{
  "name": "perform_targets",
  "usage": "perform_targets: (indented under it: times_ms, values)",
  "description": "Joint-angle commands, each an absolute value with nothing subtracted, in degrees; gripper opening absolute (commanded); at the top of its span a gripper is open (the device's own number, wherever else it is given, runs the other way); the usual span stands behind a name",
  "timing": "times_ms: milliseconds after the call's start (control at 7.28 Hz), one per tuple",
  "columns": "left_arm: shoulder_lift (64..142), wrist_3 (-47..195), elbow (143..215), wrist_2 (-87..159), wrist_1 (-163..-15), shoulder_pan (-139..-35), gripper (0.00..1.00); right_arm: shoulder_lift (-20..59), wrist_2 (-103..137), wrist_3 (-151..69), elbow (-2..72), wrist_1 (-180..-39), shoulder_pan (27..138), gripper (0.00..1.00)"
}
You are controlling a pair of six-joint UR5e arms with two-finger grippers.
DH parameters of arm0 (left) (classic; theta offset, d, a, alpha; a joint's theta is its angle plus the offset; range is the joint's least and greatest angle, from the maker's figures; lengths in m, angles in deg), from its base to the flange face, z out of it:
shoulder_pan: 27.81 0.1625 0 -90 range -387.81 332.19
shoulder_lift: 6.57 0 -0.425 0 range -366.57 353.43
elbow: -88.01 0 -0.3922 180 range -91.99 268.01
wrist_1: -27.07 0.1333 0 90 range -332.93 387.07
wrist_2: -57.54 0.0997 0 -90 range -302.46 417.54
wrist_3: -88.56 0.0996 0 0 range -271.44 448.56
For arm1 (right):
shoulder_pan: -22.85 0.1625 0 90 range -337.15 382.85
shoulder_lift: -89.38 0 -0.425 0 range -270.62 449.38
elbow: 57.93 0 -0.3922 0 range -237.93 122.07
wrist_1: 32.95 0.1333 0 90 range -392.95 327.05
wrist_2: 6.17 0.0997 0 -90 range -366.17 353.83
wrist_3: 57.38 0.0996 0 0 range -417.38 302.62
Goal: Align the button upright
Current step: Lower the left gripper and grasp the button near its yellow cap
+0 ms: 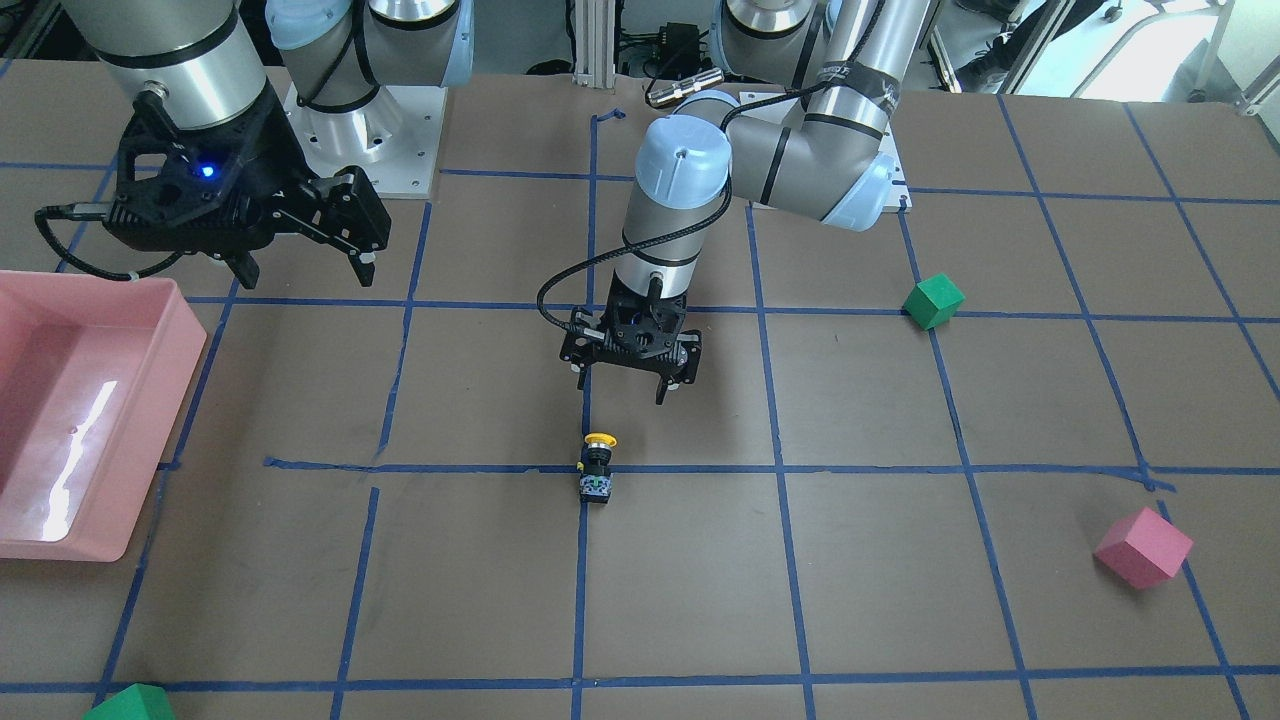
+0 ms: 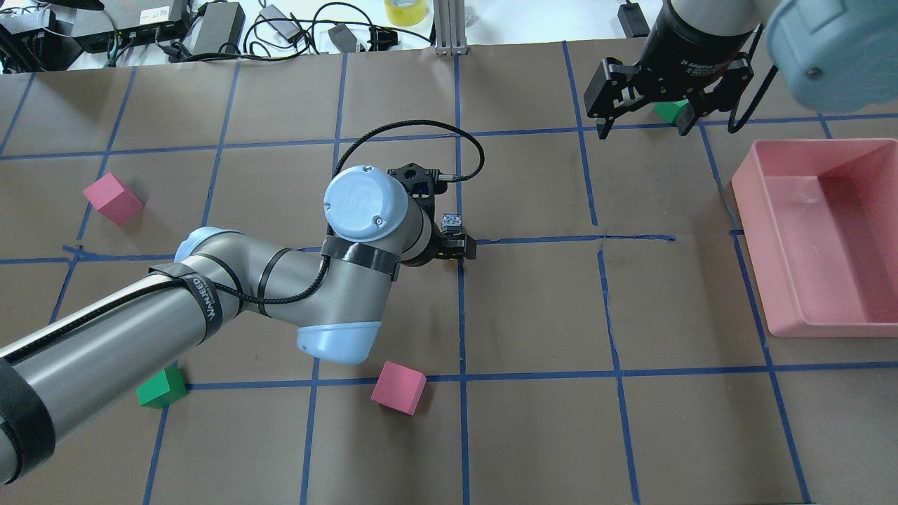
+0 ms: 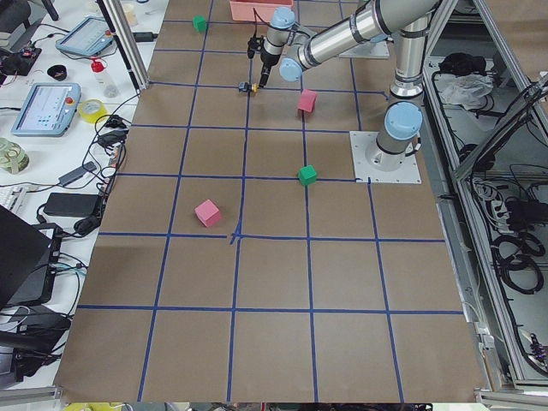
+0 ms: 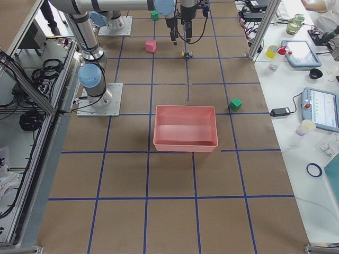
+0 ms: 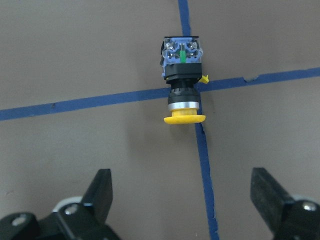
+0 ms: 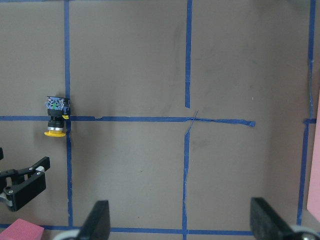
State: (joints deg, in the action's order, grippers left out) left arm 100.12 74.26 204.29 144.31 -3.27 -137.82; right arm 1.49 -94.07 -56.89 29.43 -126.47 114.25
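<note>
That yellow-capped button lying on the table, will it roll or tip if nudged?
Lying on its side, the button probably rolls little: its square base should stop it. Stood on that small base, the wide yellow cap likely makes it tippy.

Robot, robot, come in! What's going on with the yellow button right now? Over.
Left tool open, near button, not touching. Right tool open, far off. Button lying on its side, not upright yet. Nothing in the way.
</note>
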Motion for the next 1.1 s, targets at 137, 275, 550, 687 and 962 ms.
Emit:
perform_targets:
  times_ms: [137, 275, 550, 687, 962]
  values:
    - [103.9, 73.4, 203.1, 144.3, -0.5, -137.8, 0.98, 1.5, -94.1, -56.9, 29.5, -126.5, 114.3, 1.0]
    - [105.4, 73.5, 202.8, 144.3, 1.0, -137.8, 0.98, 1.5, -94.1, -56.9, 29.4, -126.5, 114.3, 1.0]
    - [107.8, 73.4, 202.6, 144.2, 3.0, -137.8, 0.96, 1.5, -94.1, -56.9, 29.5, -126.4, 114.3, 1.0]
    - [108.8, 73.4, 201.6, 144.2, 3.0, -137.8, 0.96, 1.5, -94.1, -56.9, 29.5, -126.4, 114.2, 1.0]
    - [110.3, 73.4, 200.9, 143.6, 3.0, -137.8, 0.92, 1.5, -94.1, -56.9, 29.8, -126.5, 114.2, 1.0]
